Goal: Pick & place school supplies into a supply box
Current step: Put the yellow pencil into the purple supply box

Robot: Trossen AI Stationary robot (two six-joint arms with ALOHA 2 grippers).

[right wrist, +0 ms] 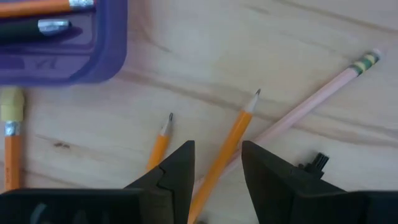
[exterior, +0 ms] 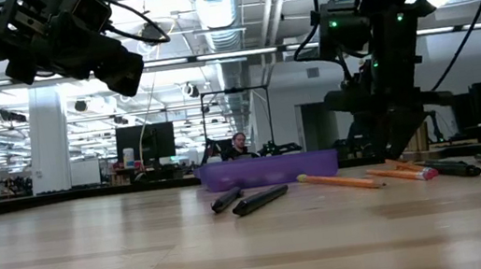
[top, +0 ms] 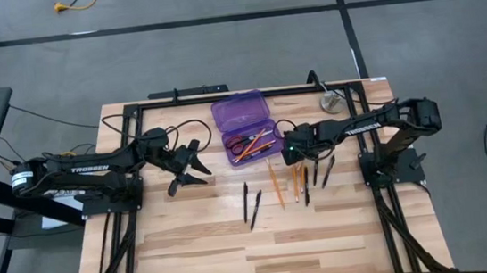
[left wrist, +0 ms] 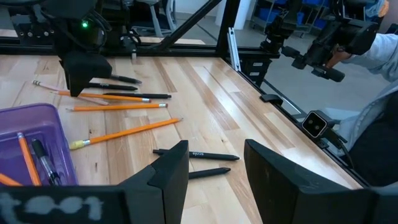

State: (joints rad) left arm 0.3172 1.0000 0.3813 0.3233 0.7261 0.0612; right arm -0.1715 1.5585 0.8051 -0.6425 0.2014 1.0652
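Observation:
The purple supply box lies open at the table's far middle, lid flat behind the tray, with red-handled scissors, pencils and a pen inside. Orange pencils and black pens lie flat on the wood in front of it. My right gripper is open and low over the table just right of the box. Its fingers stand on either side of one orange pencil near its sharpened tip, without touching it. My left gripper is open and hangs above the table left of the box.
A round grey metal disc sits at the far right corner. A pink pencil and another orange pencil lie close beside the right fingers. Bare wood fills the table's near half. A person's sleeve shows beyond the near edge.

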